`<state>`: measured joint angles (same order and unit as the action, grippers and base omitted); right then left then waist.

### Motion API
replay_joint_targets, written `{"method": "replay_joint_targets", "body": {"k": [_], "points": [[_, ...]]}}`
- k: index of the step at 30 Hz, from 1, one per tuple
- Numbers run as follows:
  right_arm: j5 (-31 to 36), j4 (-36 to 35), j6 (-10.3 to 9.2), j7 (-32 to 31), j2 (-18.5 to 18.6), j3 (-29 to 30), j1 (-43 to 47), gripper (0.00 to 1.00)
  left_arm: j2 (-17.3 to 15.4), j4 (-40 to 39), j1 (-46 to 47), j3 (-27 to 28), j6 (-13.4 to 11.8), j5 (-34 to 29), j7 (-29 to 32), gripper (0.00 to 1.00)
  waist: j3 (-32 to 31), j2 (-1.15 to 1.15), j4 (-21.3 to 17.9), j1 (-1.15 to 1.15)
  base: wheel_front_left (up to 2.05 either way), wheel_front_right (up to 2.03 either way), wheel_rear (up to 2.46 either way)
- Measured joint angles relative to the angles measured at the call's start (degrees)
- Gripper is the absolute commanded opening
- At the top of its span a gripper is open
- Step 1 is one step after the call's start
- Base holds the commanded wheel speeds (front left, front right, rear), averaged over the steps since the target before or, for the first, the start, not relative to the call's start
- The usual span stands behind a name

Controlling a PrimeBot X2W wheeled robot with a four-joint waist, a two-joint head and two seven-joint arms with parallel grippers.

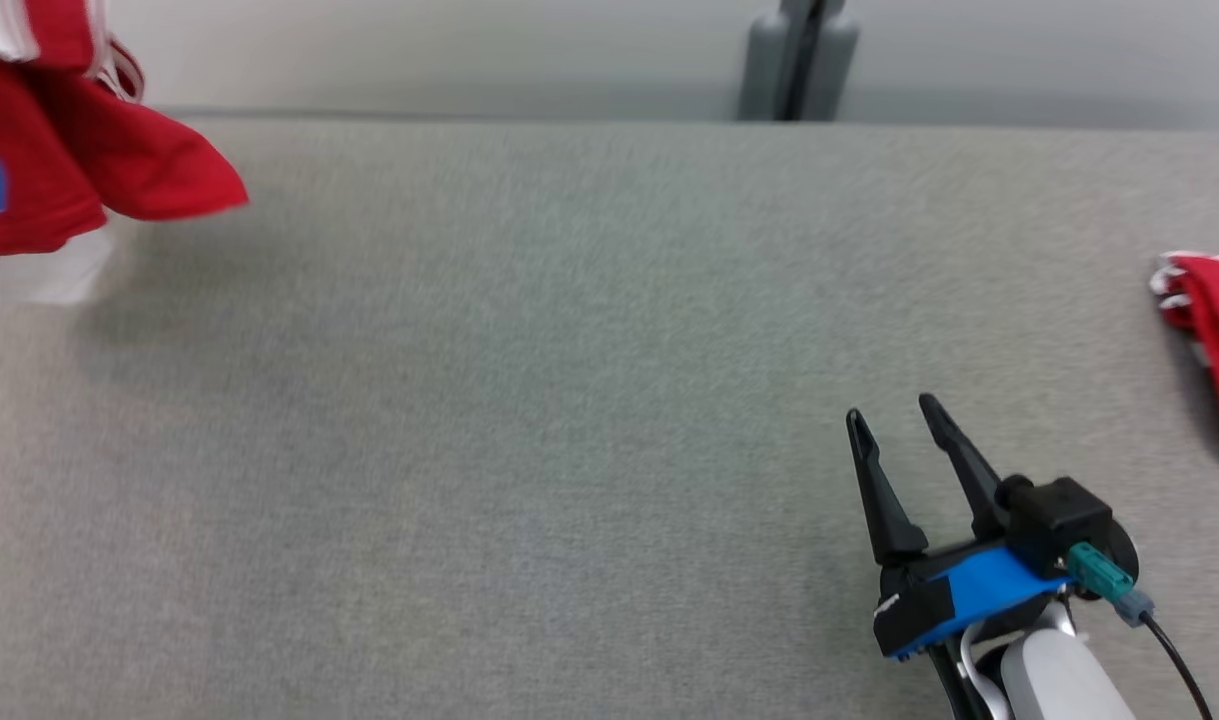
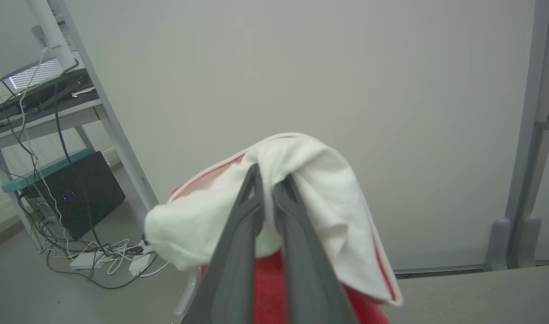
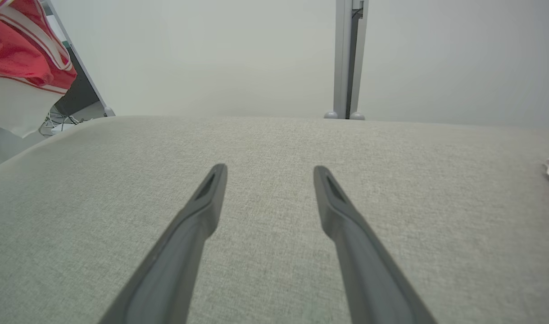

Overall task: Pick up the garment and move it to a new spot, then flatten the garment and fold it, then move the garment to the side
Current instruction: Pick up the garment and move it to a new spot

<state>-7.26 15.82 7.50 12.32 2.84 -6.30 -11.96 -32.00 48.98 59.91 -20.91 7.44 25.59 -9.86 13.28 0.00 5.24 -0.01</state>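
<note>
While my left gripper (image 2: 270,177) is pinched almost closed on a fold of the red and white garment (image 2: 310,180), the cloth appears lifted off the grey table (image 1: 569,400), above its far left corner, so it can be carried to a new spot. White fabric drapes over both fingertips and red bunches below them. My right gripper (image 1: 891,410) hovers over the near right of the table, fingers spread apart and holding nothing (ready, I judge, to help flatten the cloth once it lands). A second red cloth (image 1: 1209,340) lies at the table's right edge, well apart. The wide bare middle looks the likely landing place
</note>
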Motion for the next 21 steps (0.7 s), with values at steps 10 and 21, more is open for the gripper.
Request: {"method": "replay_joint_targets", "body": {"k": [10, 21], "points": [[-4.22, 4.76, 0.0, 2.41, -0.01, 1.57, 2.12, 1.0, 10.25, -25.37, -5.18, -5.35, -0.44, 10.68, 10.38, 0.0, -8.16, 0.0, -7.35, 0.0, 0.0, 0.0, 0.0], [-4.61, 4.65, 0.0, 2.7, 0.0, 2.8, 1.42, 1.0, 19.8, -24.96, -26.26, -13.59, -3.64, 11.33, 4.39, 0.0, -5.57, 0.0, -11.41, 0.01, 0.0, 0.0, 0.0]]}}
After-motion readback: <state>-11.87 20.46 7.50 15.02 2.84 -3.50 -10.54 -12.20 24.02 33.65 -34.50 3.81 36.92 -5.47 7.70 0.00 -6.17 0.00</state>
